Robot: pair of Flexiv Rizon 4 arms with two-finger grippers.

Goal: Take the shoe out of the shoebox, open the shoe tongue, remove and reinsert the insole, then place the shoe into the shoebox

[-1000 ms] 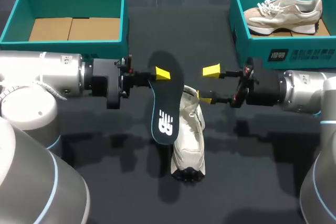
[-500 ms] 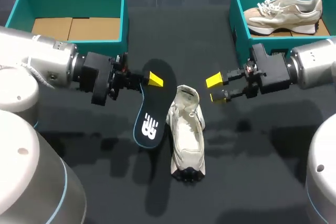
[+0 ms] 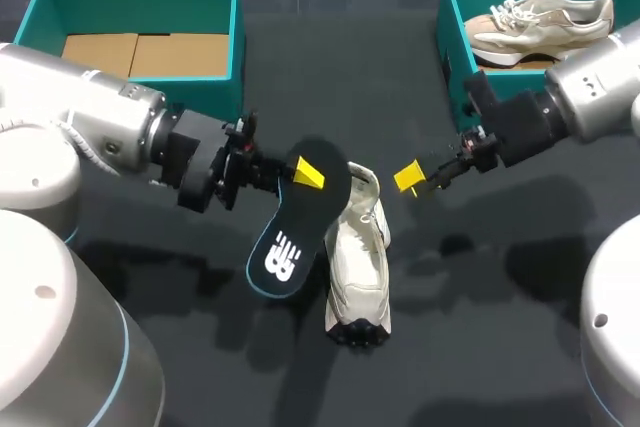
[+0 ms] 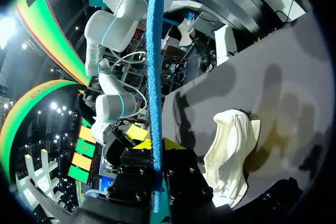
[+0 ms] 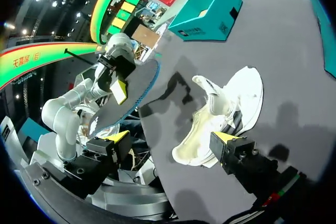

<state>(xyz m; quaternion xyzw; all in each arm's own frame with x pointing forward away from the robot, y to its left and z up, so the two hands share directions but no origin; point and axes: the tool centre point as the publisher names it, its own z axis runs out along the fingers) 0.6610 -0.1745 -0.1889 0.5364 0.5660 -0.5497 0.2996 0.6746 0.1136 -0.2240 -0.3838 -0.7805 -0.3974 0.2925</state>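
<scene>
A white shoe [image 3: 358, 257] lies on the dark table, its opening toward the boxes. My left gripper [image 3: 303, 173] is shut on the toe end of a black, blue-rimmed insole [image 3: 293, 225], which hangs tilted just left of the shoe's opening. In the left wrist view the insole [image 4: 155, 72] stands edge-on between the fingers of my left gripper [image 4: 155, 145], with the shoe [image 4: 231, 150] off to one side. My right gripper [image 3: 410, 179] is open and empty, right of the shoe's collar. In the right wrist view the shoe [image 5: 231, 103] lies ahead of my right gripper [image 5: 173, 137].
A teal shoebox [image 3: 465, 82] at the back right holds a second, beige shoe [image 3: 540, 19]. Another teal box [image 3: 235, 47] at the back left shows only its cardboard bottom. The left gripper [image 5: 118, 85] with the insole [image 5: 123, 103] shows beyond the shoe in the right wrist view.
The left arm has tilted the insole and swung its heel end down and left beside the shoe. The right gripper has turned and shifted a little toward the right box, still open.
</scene>
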